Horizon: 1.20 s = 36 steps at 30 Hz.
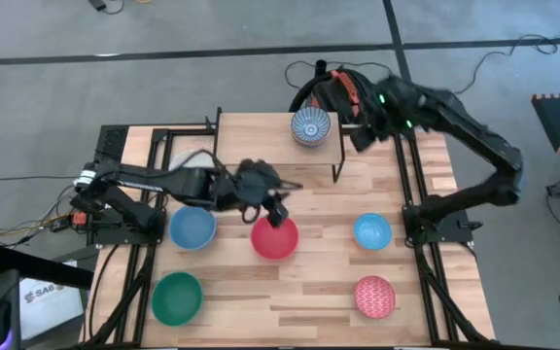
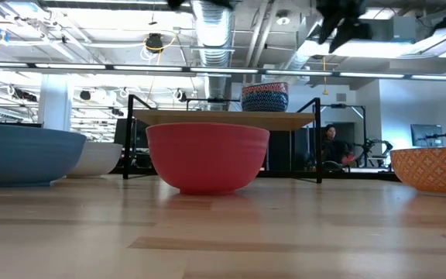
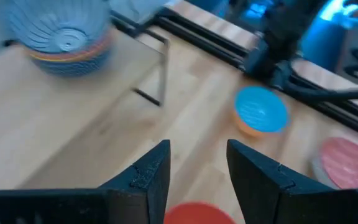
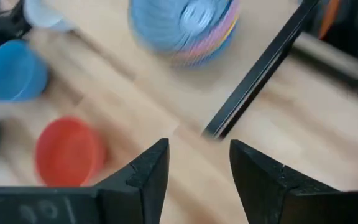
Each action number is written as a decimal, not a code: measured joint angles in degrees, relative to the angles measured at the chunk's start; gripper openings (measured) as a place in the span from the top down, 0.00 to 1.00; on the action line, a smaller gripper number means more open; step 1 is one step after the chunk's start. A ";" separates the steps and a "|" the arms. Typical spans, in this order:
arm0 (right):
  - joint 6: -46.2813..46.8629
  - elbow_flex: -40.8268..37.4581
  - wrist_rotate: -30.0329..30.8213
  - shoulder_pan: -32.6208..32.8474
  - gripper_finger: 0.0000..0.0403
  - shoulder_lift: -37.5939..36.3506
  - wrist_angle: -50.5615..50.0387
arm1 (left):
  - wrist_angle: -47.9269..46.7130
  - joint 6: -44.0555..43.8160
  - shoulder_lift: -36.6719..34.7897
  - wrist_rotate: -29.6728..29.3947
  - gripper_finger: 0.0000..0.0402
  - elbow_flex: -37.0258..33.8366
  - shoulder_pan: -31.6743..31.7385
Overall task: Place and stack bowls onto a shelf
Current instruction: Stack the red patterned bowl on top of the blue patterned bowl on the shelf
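On your far left, the green bowl [image 1: 177,297] sits near the front edge of the table [image 1: 290,301], and the light blue bowl [image 1: 192,229] lies just behind it, beside the left arm's base. A white bowl [image 2: 99,157] shows in the low view just behind that blue one. Your left gripper [image 1: 278,212] hangs over the far rim of the red bowl [image 1: 274,238] at the table's middle; its fingers [image 3: 143,171] stand apart with nothing between them, the red rim just below them.

Moving right, the shelf [image 1: 261,131] stands at the back of the table, and on its right end rests the blue-and-white patterned bowl [image 1: 310,126], nested on other bowls whose coloured rims show beneath it in the wrist views. Your right gripper [image 1: 358,134] hovers just right of that stack, past the shelf's black leg [image 4: 260,68]; its fingers [image 4: 145,171] are spread and hold nothing.

Further right, a second light blue bowl [image 1: 372,231] sits near the right arm's base, and the pink patterned bowl [image 1: 374,297] lies in front of it.
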 joint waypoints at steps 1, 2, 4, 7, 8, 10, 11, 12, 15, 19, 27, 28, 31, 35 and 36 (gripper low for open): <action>2.29 -2.49 0.26 2.34 0.52 -2.19 0.34 | 3.00 0.35 1.06 1.17 0.65 0.02 -0.60; 4.71 -4.76 0.44 4.55 0.52 -4.12 0.59 | 4.50 0.51 2.49 2.16 0.65 0.02 -1.28; 9.55 -8.34 1.36 9.52 0.53 -7.52 1.24 | 10.30 0.84 5.87 4.82 0.65 0.00 -2.15; 17.02 -11.52 4.00 16.59 0.54 -11.40 0.84 | 17.15 0.18 10.61 8.20 0.65 -0.09 -2.67; 19.43 -12.05 5.17 18.87 0.54 -12.31 0.46 | 20.03 -0.49 12.22 9.32 0.65 -0.08 -2.69; 23.91 -12.41 7.74 23.41 0.55 -13.48 0.20 | 23.59 -1.41 15.01 10.96 0.65 -0.05 -2.64; 25.81 -12.43 8.71 25.55 0.56 -13.87 0.14 | 26.11 -1.74 16.65 11.44 0.65 -0.07 -2.57; 27.24 -12.45 9.59 27.27 0.56 -14.14 -0.08 | 29.21 -2.11 18.25 11.94 0.65 -0.05 -2.43; 29.72 -12.45 10.77 30.91 0.57 -14.70 -0.53 | 36.09 -3.21 22.78 11.96 0.65 0.32 -1.93; 29.20 -12.46 10.88 32.54 0.58 -14.48 -1.86 | 43.86 -3.60 29.97 11.95 0.65 3.06 -0.38; 25.89 -12.45 9.04 29.72 0.58 -14.90 -9.28 | 41.40 -5.15 44.68 11.99 0.65 19.47 3.22; 25.86 -12.45 8.97 29.44 0.58 -15.08 -10.34 | 38.98 -5.06 46.30 11.93 0.65 22.07 3.51; 24.81 -12.45 8.84 28.75 0.58 -15.69 -12.56 | 30.27 -5.80 50.37 12.16 0.65 29.09 4.40; 23.31 -12.45 8.82 28.44 0.58 -16.64 -13.07 | 21.08 -6.80 54.11 13.00 0.65 36.30 5.18; 23.28 -12.45 8.84 28.46 0.58 -16.82 -13.19 | 20.21 -6.78 54.75 13.29 0.65 37.42 5.25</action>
